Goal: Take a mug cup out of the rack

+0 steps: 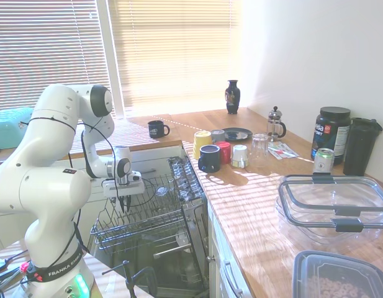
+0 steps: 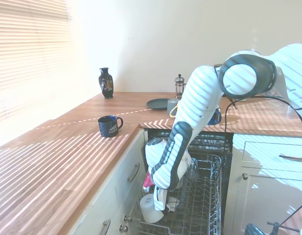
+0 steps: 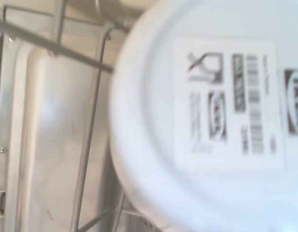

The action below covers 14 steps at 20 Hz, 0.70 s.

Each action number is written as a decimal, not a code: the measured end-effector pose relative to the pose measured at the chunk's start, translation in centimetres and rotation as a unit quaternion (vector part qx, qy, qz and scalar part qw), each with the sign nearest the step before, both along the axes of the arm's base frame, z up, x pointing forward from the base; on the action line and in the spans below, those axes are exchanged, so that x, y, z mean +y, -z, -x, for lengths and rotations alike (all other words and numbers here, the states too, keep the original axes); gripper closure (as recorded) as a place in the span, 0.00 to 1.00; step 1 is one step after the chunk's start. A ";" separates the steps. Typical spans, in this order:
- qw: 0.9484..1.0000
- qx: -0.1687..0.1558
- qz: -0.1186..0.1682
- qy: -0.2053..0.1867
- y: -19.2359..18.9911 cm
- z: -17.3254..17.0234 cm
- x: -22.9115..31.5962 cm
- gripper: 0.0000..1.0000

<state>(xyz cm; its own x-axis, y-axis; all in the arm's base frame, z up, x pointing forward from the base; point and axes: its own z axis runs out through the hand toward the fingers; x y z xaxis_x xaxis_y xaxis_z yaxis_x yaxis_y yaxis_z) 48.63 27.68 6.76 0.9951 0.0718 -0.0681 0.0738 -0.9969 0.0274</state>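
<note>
White mug cup is held upside down by the gripper at the grey wire rack.

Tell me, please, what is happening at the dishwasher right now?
The white Franka arm has its gripper lowered into the rack, the grey wire basket pulled out of the open dishwasher. A white mug cup is held upside down in the gripper; the wrist view shows its labelled base from close by. The mug cup is in the rack, not yet lifted out. Other cups stand on the wooden counter.
</note>
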 end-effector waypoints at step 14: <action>0.998 -0.051 0.020 0.035 -8.3 0.7 -2.1 1.00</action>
